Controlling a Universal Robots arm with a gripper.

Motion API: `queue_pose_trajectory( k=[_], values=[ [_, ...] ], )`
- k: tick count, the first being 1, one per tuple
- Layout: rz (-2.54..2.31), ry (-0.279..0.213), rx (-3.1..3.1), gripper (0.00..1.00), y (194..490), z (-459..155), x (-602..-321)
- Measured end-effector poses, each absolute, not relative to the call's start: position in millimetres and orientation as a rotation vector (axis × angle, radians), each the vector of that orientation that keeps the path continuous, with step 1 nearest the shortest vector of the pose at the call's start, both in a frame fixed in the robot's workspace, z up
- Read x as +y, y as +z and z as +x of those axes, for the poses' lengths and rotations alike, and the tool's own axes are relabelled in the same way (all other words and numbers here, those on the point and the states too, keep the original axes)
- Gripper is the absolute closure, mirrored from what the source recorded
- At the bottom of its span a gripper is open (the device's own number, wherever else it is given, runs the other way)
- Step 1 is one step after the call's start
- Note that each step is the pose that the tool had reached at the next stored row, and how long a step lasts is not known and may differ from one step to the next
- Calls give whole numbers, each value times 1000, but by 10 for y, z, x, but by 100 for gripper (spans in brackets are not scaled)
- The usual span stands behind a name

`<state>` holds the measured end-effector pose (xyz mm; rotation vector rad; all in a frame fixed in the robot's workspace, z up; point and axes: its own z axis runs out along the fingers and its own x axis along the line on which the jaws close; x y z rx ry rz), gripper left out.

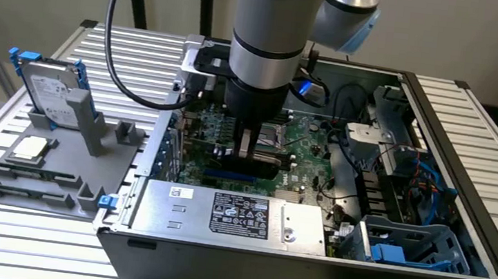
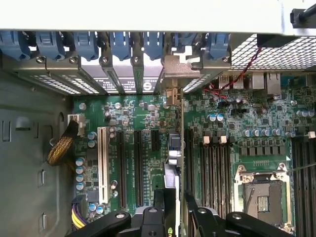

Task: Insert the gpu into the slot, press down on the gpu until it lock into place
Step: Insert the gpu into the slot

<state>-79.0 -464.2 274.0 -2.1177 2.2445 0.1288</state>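
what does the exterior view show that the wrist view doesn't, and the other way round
Exterior view: the grey tray holding a hard drive, and the silver power supply. Wrist view: a row of blue latches, a white slot and a yellow braided cable. Both: the end effector closed on the graphics card, above the green board.

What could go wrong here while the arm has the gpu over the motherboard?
The gpu, held in the gripper, might land off the blue slot and strike the motherboard. Its metal bracket sits close to the rear slot covers and could catch there.
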Motion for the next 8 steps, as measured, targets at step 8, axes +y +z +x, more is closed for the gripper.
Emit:
queue_pose_trajectory(
  k=[8],
  values=[
    [-2119, 128, 2244, 74, 2712, -800, -4629]
  ],
)
